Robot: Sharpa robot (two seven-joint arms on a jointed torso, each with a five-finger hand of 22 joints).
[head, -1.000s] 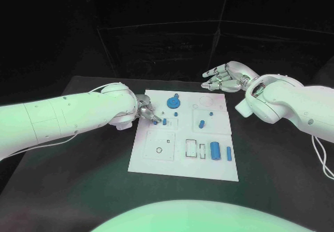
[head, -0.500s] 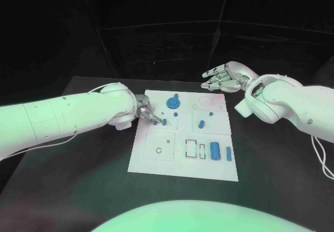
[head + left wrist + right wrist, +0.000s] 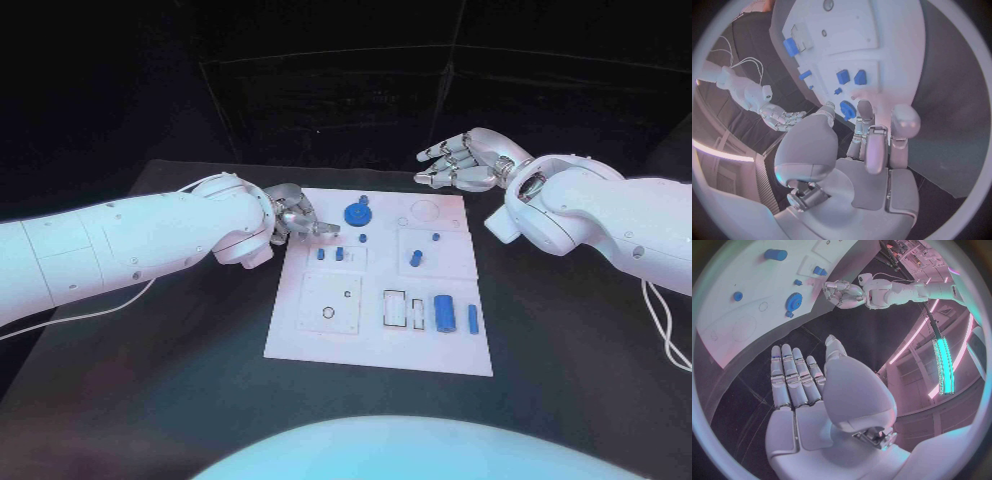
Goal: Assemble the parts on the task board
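The task board [image 3: 378,335] lies in the middle of the desk [image 3: 159,380], with small blue parts [image 3: 446,312] spread across it. The left hand [image 3: 296,222] hangs over the board's left edge near its far corner, fingers apart, holding nothing. The right hand [image 3: 464,160] hovers beyond the board's far right corner, fingers loosely spread and empty.

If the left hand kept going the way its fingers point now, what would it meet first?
Probably the board's surface, near the small blue blocks: the left hand hovers at the board's left side, its fingers aimed mostly down at the board. Depth is unclear, so the fingers might touch one of those blocks first.
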